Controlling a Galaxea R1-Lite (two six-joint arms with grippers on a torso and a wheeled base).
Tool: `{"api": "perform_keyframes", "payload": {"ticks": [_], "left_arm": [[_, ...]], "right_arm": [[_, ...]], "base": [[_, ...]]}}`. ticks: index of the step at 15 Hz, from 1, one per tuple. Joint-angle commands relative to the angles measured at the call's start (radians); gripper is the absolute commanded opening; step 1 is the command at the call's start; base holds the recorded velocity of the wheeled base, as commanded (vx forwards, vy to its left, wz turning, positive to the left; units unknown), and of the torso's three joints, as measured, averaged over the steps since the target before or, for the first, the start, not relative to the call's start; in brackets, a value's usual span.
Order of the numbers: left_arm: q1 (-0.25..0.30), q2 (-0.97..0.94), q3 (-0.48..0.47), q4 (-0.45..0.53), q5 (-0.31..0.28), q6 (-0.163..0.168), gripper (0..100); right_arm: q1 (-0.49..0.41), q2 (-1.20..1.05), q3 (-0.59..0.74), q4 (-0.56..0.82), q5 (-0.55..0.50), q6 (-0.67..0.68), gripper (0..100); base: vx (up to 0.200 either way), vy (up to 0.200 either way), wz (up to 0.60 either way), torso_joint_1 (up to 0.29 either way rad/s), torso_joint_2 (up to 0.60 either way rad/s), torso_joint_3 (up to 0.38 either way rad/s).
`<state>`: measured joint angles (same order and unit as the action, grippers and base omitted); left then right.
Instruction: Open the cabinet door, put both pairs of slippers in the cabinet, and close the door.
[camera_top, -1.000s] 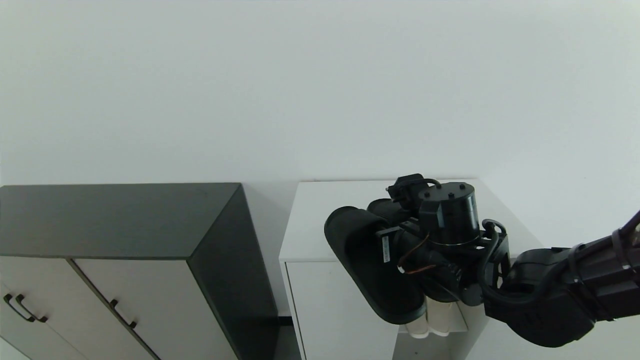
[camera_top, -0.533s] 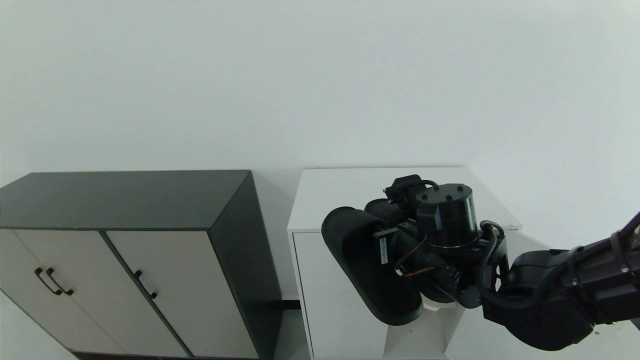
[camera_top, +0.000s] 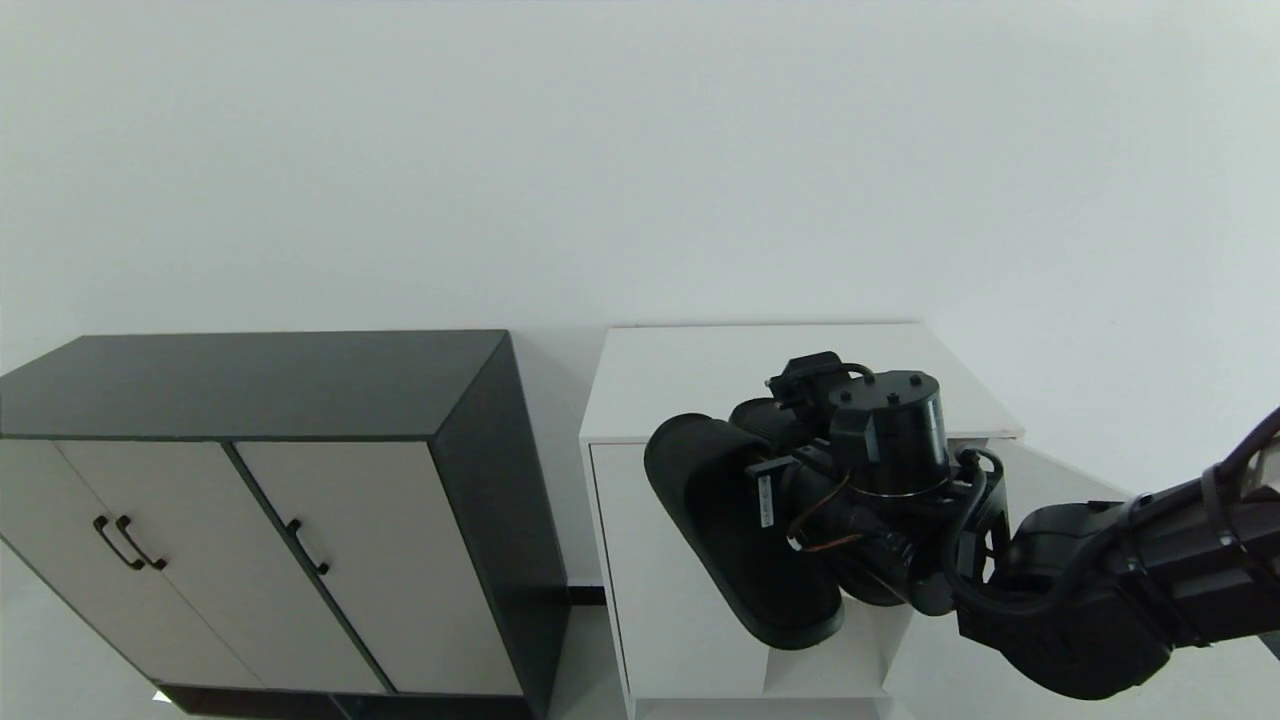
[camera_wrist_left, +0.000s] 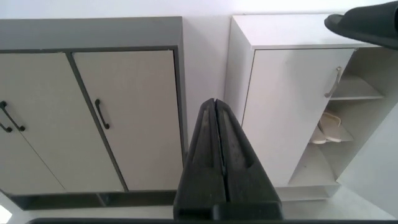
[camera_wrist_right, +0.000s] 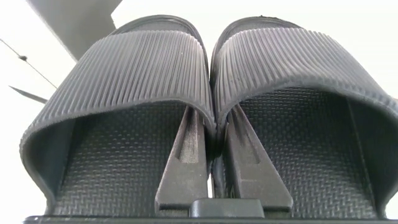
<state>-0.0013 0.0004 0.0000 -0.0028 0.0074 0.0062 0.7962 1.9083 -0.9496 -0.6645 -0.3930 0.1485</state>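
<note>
Right fingers (camera_wrist_right: 183, 163) tucked inside black slippers (camera_wrist_right: 144, 62), clamping adjoining straps, left fingers (camera_wrist_left: 203, 155) closed

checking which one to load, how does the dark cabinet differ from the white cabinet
The dark cabinet has a black top and side with pale doors; the white cabinet is white all over. The dark cabinet's doors are all shut; the white cabinet is open, showing shelves and pale slippers. The dark cabinet is wider than the white cabinet. Both stand against the wall.

Right gripper (camera_wrist_right: 213, 134) clamped (on black slippers (camera_wrist_right: 149, 68)), left gripper (camera_wrist_left: 219, 149) fully closed
</note>
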Motion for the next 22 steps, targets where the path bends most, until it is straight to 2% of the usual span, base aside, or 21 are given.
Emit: {"api": "perform_keyframes", "payload": {"ticks": [1, 5, 22], "left_arm": [[0.0, 0.0, 0.0, 0.0, 0.0, 0.0, 0], [0.0, 0.0, 0.0, 0.0, 0.0, 0.001, 0], [0.0, 0.001, 0.0, 0.0, -0.003, 0.001, 0]], "right_arm": [[0.0, 0.015, 0.0, -0.009, -0.001, -0.001, 0], [0.0, 0.021, 0.002, -0.026, -0.001, 0.0, 0], [0.0, 0.023, 0.002, -0.026, -0.001, -0.001, 0]], "base": [[0.0, 0.0, 0.0, 0.0, 0.0, 0.0], [0.0, 0.0, 0.0, 0.0, 0.0, 0.0], [0.0, -0.2, 0.0, 0.003, 0.0, 0.002]]}}
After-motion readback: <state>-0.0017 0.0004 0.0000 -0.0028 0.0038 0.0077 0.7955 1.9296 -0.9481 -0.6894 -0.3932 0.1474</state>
